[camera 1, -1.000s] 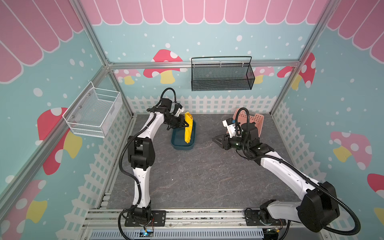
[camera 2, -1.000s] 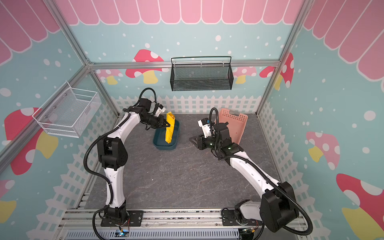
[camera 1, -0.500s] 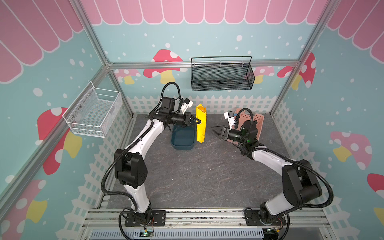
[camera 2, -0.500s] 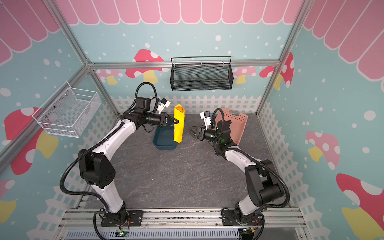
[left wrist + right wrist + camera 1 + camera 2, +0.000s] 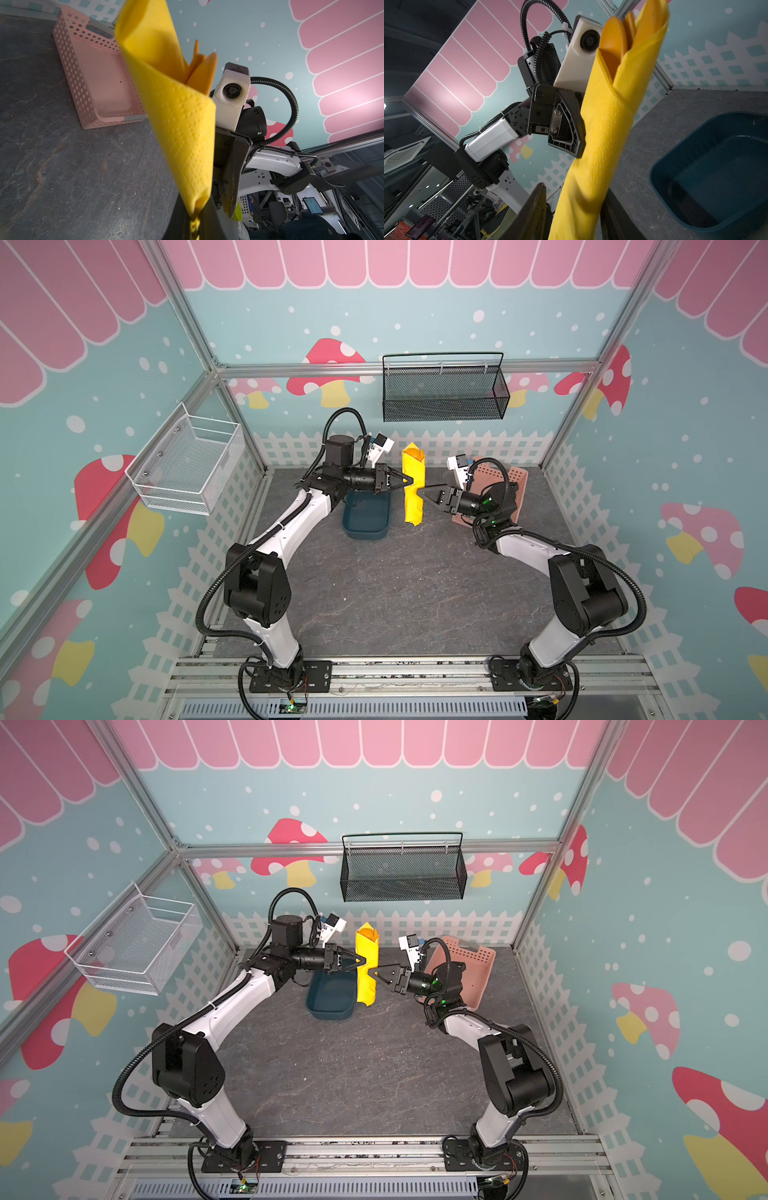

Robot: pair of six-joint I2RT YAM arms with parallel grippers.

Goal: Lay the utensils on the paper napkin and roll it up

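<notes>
my left hand (image 5: 409, 482) was stretched out level, clenched on the rolled paper napkin (image 5: 413, 508), which stood upright in its grip above the desk (image 5: 395, 593). the utensils (image 5: 412, 453) poked from the roll's top. my right hand (image 5: 419, 492) faced it, jaws straddling the roll just below; i could not tell whether they pinched.

left gripper (image 5: 410, 482) clamped, level | right gripper (image 5: 420, 492) jaws parted (tip-to-tip with left)

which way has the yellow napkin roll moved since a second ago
Yes: the napkin roll went rightward, from over the dark blue tub to just past its right rim, upright in the left end effector.
</notes>
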